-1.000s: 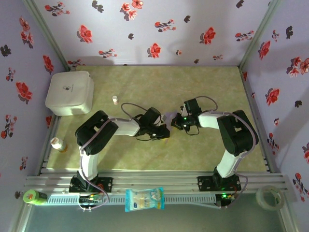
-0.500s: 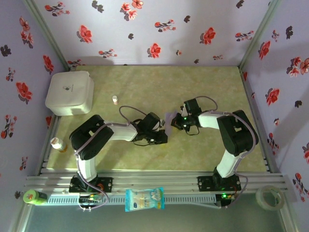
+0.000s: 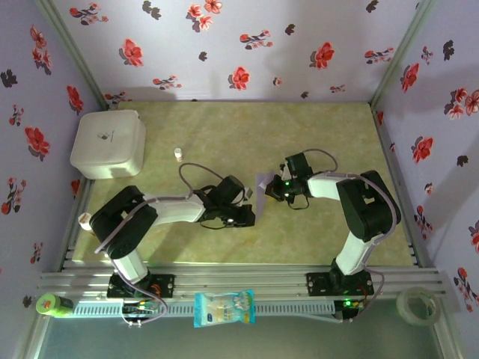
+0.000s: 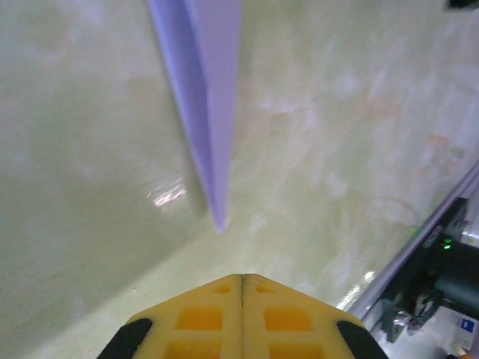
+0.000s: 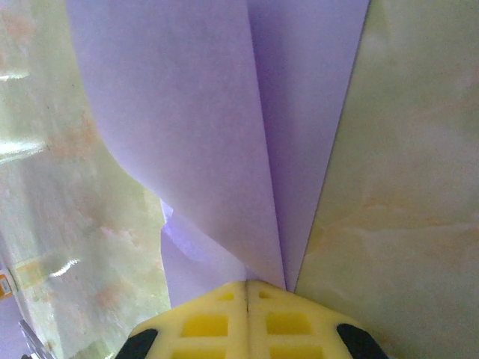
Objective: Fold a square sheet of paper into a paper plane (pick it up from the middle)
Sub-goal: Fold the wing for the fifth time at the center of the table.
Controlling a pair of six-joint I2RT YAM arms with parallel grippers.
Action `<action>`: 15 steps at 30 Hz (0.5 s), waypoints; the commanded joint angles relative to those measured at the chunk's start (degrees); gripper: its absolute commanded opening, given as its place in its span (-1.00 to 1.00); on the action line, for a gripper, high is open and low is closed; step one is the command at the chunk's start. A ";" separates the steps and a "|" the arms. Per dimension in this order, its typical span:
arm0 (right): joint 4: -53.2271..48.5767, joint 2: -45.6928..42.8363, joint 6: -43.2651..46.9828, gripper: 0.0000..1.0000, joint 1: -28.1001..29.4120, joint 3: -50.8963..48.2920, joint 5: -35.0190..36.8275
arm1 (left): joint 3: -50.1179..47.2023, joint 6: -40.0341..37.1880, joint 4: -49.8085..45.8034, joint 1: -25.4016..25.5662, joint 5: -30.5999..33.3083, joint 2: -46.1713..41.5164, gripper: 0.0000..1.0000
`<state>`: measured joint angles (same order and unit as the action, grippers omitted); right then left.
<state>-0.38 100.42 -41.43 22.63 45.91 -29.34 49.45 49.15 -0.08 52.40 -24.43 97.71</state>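
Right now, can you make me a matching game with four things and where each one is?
Things:
1 white box
2 blue-and-white packet
3 lilac paper
4 green bottle

Places:
A near left corner
B pinched in the right gripper
C back left of the table
D middle of the near rail

Pairs: 1-C, 2-D, 3-B, 4-A

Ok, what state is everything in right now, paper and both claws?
Sheet of paper: folded lengthwise into layers, one end pinched in right claw.
Right claw: shut on the paper.
Left claw: shut, empty, apart from the paper's pointed tip.
White box: lid closed.
Small bottle: upright.
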 commanded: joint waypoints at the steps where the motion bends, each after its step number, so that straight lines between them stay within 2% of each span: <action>1: -4.09 1.98 -1.25 -0.95 0.30 -2.73 4.63 | 2.36 1.50 4.20 -2.35 0.17 0.06 -0.90; 15: -3.11 2.56 -1.68 -0.95 0.28 -2.99 3.59 | 12.54 4.15 8.23 -4.33 1.52 13.00 -0.84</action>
<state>0.84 100.38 -42.52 22.61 45.30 -29.76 60.12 52.31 6.90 48.36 -24.12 108.66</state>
